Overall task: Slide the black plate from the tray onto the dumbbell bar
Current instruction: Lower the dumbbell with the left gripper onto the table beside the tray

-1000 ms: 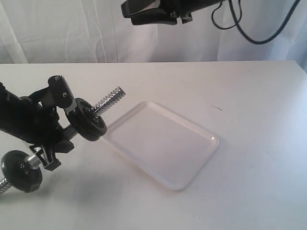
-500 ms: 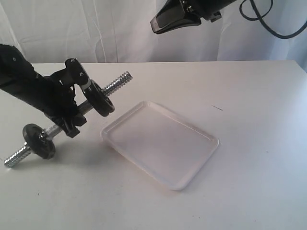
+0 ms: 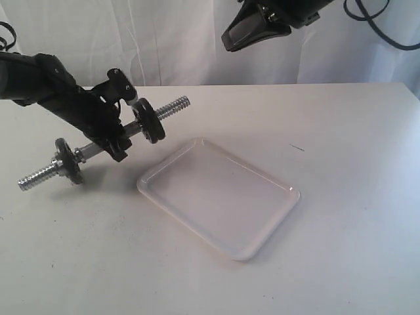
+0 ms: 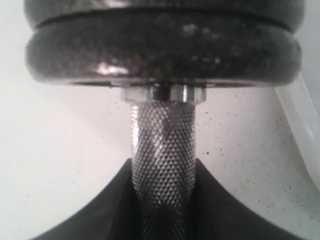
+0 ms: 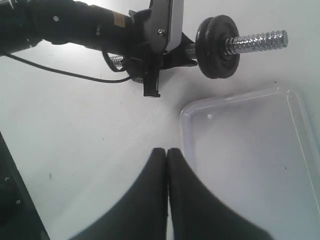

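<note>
My left gripper (image 3: 119,136) is shut on the knurled middle of the dumbbell bar (image 3: 172,107) and holds it slanted above the table, left of the tray (image 3: 289,192). In the left wrist view the bar (image 4: 162,135) runs out between my fingertips (image 4: 162,167) to a thick round-rimmed disc (image 4: 160,52), with the thinner black plate (image 4: 165,7) pressed against its far side. Both discs (image 5: 217,45) sit inside the threaded end. Nothing lies in the tray (image 5: 235,98). My right gripper (image 3: 228,41) hangs shut and empty high at the back, its tips (image 5: 166,151) pointing down.
Another small black disc (image 3: 66,159) sits near the bar's other threaded end, low over the table. White curtains hang behind the white table (image 3: 341,249). Black cables (image 3: 384,29) loop at the top right.
My left arm has swung the bar back and to the right, and more level. My right gripper has drifted right along the top of the view.
</note>
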Robot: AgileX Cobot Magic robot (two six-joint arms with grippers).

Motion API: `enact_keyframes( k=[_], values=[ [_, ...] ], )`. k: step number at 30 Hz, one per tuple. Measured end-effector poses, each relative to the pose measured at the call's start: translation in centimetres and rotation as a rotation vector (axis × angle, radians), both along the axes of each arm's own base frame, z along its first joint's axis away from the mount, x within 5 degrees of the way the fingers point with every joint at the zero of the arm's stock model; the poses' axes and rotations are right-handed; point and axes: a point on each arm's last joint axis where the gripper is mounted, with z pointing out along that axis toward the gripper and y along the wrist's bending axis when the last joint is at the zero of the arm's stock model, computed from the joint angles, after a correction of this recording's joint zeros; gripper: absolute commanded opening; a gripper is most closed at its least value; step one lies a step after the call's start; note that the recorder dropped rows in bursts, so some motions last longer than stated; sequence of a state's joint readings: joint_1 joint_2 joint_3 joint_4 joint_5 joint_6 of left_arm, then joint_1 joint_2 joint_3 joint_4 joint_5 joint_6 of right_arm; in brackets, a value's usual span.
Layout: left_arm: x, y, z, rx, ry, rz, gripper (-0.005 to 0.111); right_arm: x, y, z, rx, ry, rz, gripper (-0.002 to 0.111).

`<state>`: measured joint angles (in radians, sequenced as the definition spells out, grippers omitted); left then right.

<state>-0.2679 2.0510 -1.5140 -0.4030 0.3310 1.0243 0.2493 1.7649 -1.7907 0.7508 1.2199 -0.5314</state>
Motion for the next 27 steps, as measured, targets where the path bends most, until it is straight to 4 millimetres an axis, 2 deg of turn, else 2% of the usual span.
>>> enact_keyframes(
  k=[7,14,20,27],
  values=[
    [2.2,-0.6,-1.7,-0.013,0.016,0.018,0.0,-1.3,-0.4,1.8,0.007,-0.049,-0.001,0.0],
    [3.5,-0.9,-1.8,-0.053,-0.006,0.074,0.0,-2.6,-0.8,3.4,0.008,-0.091,-0.009,0.0],
    [3.6,-1.1,-1.8,-0.083,0.017,0.117,0.0,-3.5,-1.0,4.4,0.012,-0.117,-0.011,0.0],
    [3.1,-2.4,-1.8,-0.093,0.03,0.11,0.0,-3.6,-1.1,4.6,0.01,-0.122,-0.013,0.0]
  ],
)
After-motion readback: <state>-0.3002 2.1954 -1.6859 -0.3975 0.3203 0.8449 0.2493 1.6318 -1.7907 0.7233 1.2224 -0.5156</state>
